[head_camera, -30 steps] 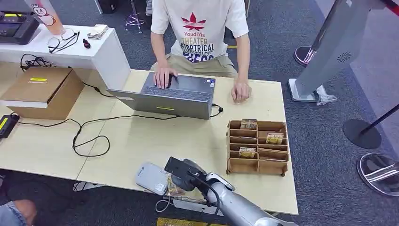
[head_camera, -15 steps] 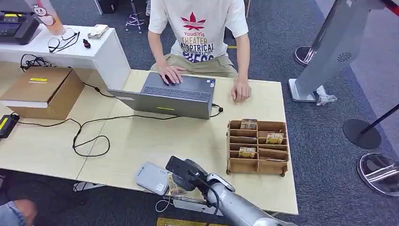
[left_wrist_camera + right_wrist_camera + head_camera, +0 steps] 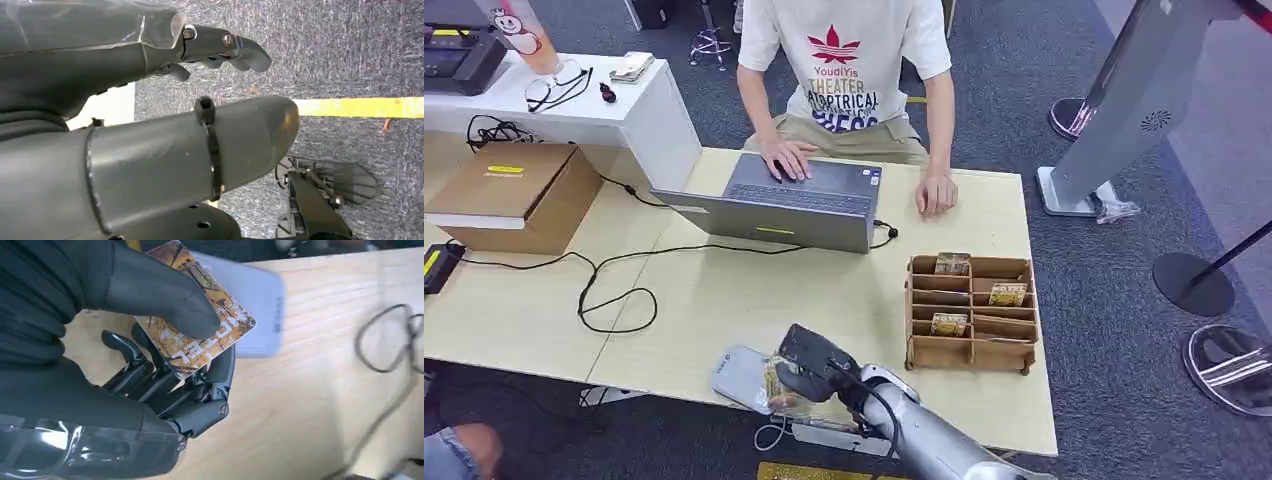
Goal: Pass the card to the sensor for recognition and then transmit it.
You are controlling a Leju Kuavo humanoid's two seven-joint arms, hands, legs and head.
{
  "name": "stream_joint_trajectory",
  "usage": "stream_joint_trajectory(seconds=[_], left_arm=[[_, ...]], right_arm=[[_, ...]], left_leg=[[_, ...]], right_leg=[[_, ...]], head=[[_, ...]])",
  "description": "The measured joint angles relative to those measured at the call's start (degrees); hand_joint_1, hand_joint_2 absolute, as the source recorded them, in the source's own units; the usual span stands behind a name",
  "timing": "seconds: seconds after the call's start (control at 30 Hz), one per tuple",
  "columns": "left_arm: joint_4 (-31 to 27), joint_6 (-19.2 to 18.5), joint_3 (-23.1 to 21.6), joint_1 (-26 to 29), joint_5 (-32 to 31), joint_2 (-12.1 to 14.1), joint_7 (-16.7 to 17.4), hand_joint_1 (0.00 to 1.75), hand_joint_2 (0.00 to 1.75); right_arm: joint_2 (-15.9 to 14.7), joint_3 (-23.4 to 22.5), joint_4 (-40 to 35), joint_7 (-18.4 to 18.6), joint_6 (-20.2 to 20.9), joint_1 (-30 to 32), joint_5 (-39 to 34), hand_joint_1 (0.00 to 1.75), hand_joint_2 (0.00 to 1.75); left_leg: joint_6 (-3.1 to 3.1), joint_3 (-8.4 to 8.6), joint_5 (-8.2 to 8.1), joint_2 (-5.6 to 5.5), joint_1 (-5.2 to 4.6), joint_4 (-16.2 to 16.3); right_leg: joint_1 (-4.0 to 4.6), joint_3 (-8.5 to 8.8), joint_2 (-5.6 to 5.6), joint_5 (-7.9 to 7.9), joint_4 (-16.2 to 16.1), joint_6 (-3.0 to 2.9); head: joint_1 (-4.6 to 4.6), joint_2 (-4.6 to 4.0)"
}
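Observation:
My right hand pinches a brown-and-gold patterned card between thumb and fingers. The card hovers over the near end of the flat grey sensor, which lies at the table's front edge; in the right wrist view the sensor shows just past the card. Whether card and sensor touch I cannot tell. My left hand hangs over grey carpet, holding nothing, its fingers loosely apart.
A wooden card rack with several cards stands right of my hand. A person sits across the table, hands at a grey laptop. A black cable loops on the wooden table. A cardboard box sits far left.
My right hand has risen and shifted slightly left, bringing the card over the sensor's end. The person's hand on the laptop shifted a little.

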Motion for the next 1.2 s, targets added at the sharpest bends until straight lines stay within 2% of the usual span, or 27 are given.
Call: stream_joint_trajectory(seconds=[0.13,0.23,0.33,0.43,0.53,0.9,1.0,1.13,1.2], left_arm=[[0.0,0.0,0.0,0.0,0.1,0.0,0.0,0.0,0.0],[0.0,0.0,0.0,0.1,0.4,0.0,-0.2,0.0,0.0],[0.0,0.1,0.0,0.2,0.9,0.0,-0.8,0.0,0.0],[0.0,0.1,0.0,0.6,1.3,0.0,-1.3,0.0,0.0],[0.0,0.0,0.0,0.7,1.4,0.0,-1.4,0.0,0.0],[0.0,0.0,0.0,0.7,1.5,0.0,-1.4,0.0,0.0],[0.0,0.0,0.0,0.7,1.6,0.0,-1.4,0.0,0.0],[0.0,0.0,0.0,0.7,1.9,0.0,-1.8,0.0,0.0],[0.0,-0.2,0.0,0.7,1.6,0.0,-1.9,0.0,0.0]], right_arm=[[0.0,-1.3,-2.2,-0.7,0.3,0.0,-0.6,1.75,1.75],[-0.5,-2.9,-5.8,-3.6,0.5,0.4,-2.2,1.75,1.75],[-2.6,-5.8,-14.4,-3.7,-0.4,1.1,-3.9,1.75,1.75],[-5.8,-9.4,-23.8,-4.6,-3.1,1.8,-3.9,1.75,1.75],[-8.3,-12.4,-29.9,-5.0,-4.1,2.1,-3.9,1.75,1.75],[-10.8,-14.9,-37.3,-5.8,-5.4,3.7,-3.5,1.75,1.75],[-11.2,-15.7,-39.3,-7.9,-10.0,4.4,-1.0,1.75,1.75],[-12.0,-18.6,-44.2,-8.5,-19.4,5.5,5.7,1.75,1.75],[-12.3,-20.0,-46.0,-8.6,-25.2,5.9,11.4,1.75,1.75]], left_leg=[[0.0,0.0,0.0,0.0,0.0,0.0],[0.0,0.0,0.0,0.0,-0.01,0.0],[0.0,-0.01,0.0,-0.01,-0.02,0.0],[0.01,-0.03,0.0,-0.01,-0.04,0.0],[0.01,-0.03,-0.01,0.0,-0.06,0.0],[0.01,-0.02,-0.01,0.02,-0.01,0.0],[0.01,-0.03,0.0,0.01,-0.01,0.0],[0.01,-0.06,-0.01,0.02,-0.04,0.0],[0.01,-0.06,-0.01,0.02,-0.06,0.0]], right_leg=[[0.0,-0.01,0.0,0.0,0.0,0.0],[0.0,-0.02,0.01,0.0,0.0,0.0],[0.0,-0.02,-0.02,0.0,0.0,0.0],[-0.03,-0.02,-0.02,0.01,0.0,0.01],[-0.04,-0.01,-0.01,0.01,0.0,0.02],[-0.02,-0.05,0.02,0.01,0.0,0.01],[-0.01,-0.06,0.01,0.01,0.0,0.01],[-0.02,-0.06,0.02,0.01,0.0,0.02],[-0.04,-0.06,0.02,0.01,0.0,0.02]], head=[[0.0,0.0],[0.0,0.0],[0.02,0.0],[-0.02,0.0],[0.0,0.0],[-0.02,0.0],[0.0,0.0],[0.0,0.0],[-0.02,0.0]])
